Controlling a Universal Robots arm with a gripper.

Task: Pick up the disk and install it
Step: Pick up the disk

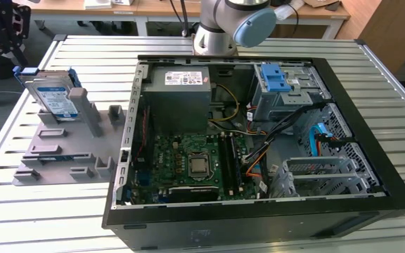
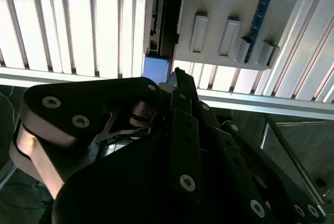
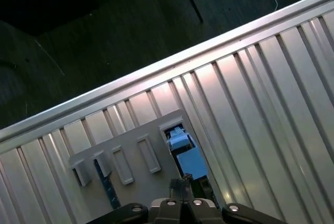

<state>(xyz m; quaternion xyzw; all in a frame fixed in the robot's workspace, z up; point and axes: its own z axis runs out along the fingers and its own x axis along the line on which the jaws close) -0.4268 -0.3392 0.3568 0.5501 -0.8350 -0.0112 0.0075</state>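
Observation:
The disk stands on edge in a grey holder on the slatted table, at the exterior view's left, beside the open computer case. It is silver with a white-and-blue label and blue rails. In both wrist views I look down on it from high above: the disk shows as a blue patch at the edge of the grey holder, and the disk lies just past the dark fingers. My gripper hangs well above it, fingertips together and holding nothing. My gripper tapers to one point.
Inside the case sit a grey power supply box, a green motherboard and a grey drive cage with a blue latch. The arm's base stands behind the case. The table edge drops to dark floor.

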